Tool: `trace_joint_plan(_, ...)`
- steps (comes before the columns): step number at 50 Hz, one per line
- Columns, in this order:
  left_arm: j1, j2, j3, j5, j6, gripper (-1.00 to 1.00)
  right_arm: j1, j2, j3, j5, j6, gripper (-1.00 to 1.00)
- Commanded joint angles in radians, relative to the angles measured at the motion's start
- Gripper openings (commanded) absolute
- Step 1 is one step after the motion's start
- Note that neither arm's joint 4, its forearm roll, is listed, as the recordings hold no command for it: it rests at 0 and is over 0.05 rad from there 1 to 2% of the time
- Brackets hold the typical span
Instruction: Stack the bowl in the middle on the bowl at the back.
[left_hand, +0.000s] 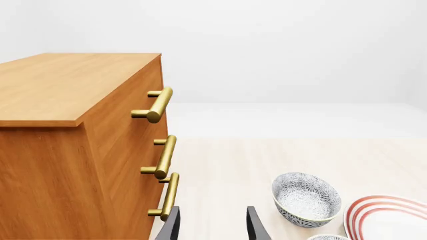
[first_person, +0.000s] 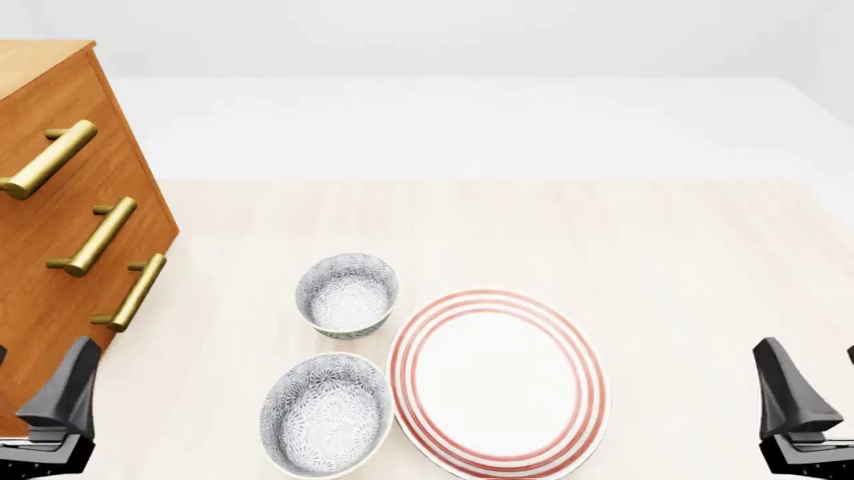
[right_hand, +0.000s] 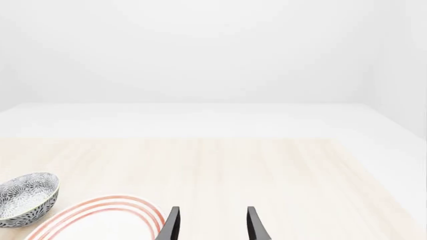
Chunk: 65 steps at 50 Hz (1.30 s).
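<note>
Your left gripper (left_hand: 212, 225) shows only two dark fingertips with a clear gap between them, spread apart and holding nothing; the rest of it is cut off by the wrist view's edge. Your right gripper (right_hand: 211, 224) looks the same: fingers parted, nothing between them, tips only. In the front view you see just one dark finger of each at the bottom corners, so that view alone does not tell you how wide either one stands.

You find the bowl in the middle (first_person: 327, 414) low in the front view, its near rim almost at the picture's edge, just beside the red-ringed plate (first_person: 497, 381) on the plate's left. The left wrist view catches only a sliver of it. The bowl at the back (first_person: 347, 295) stands upright on the table (first_person: 641, 250) just behind it, a narrow gap between the two, also close to the plate's rim. Your wooden drawer cabinet (first_person: 54, 240) with brass handles sits at far left, partly out of frame.
</note>
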<state>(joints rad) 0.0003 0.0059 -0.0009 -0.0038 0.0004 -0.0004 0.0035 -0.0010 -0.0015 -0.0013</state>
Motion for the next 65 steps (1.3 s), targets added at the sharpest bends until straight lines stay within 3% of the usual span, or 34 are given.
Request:
trace_joint_plan(1,0.010,0.019,0.000,-0.014,-0.008,1.00,-0.003,0.009,-0.002,-0.004,-0.001,1.00)
trace_joint_plan(12,0.011,0.012,-0.001,-0.006,-0.010,1.00,-0.006,0.003,-0.002,0.002,0.006,1.00)
trace_joint_plan(19,-0.010,0.098,-0.017,-0.049,-0.017,1.00,-0.017,0.002,-0.001,0.002,0.022,1.00)
trace_joint_plan(22,-0.010,0.108,-0.066,-0.010,-0.077,1.00,-0.017,0.002,-0.002,0.003,0.024,1.00)
trace_joint_plan(23,-0.039,0.129,-0.094,0.008,-0.046,1.00,-0.017,0.000,-0.002,0.004,0.025,1.00)
trace_joint_plan(25,-0.064,0.127,-0.138,0.056,-0.065,1.00,-0.016,0.002,-0.002,0.004,0.027,1.00)
trace_joint_plan(27,-0.098,0.155,-0.186,0.092,-0.026,1.00,-0.018,0.002,-0.002,0.004,0.033,1.00)
trace_joint_plan(30,-0.119,0.188,-0.252,0.150,-0.051,1.00,-0.019,0.001,-0.002,0.004,0.037,1.00)
trace_joint_plan(33,-0.149,0.285,-0.299,0.182,0.006,1.00,-0.019,0.008,-0.003,-0.002,0.037,1.00)
trace_joint_plan(35,-0.165,0.288,-0.315,0.199,-0.005,1.00,-0.019,0.009,-0.003,-0.003,0.038,1.00)
trace_joint_plan(37,-0.152,0.332,-0.383,0.251,-0.122,1.00,-0.018,0.010,-0.003,-0.004,0.038,1.00)
trace_joint_plan(38,-0.172,0.364,-0.412,0.274,-0.085,1.00,-0.018,0.009,-0.003,-0.002,0.039,1.00)
trace_joint_plan(42,-0.196,0.398,-0.484,0.340,-0.070,1.00,-0.018,0.004,-0.003,0.001,0.039,1.00)
trace_joint_plan(49,-0.262,0.475,-0.562,0.450,-0.178,1.00,-0.015,0.001,-0.003,0.003,0.040,1.00)
trace_joint_plan(54,-0.299,0.539,-0.618,0.498,-0.199,1.00,-0.016,0.000,-0.003,0.003,0.041,1.00)
trace_joint_plan(59,-0.367,0.624,-0.678,0.547,-0.332,1.00,-0.015,-0.001,-0.003,0.004,0.040,1.00)
trace_joint_plan(60,-0.376,0.647,-0.689,0.556,-0.307,1.00,-0.015,-0.001,-0.003,0.004,0.040,1.00)
trace_joint_plan(62,-0.402,0.670,-0.701,0.566,-0.354,1.00,-0.016,-0.001,-0.003,0.004,0.041,1.00)
trace_joint_plan(65,-0.420,0.716,-0.731,0.588,-0.348,1.00,-0.016,-0.001,-0.003,0.004,0.041,1.00)
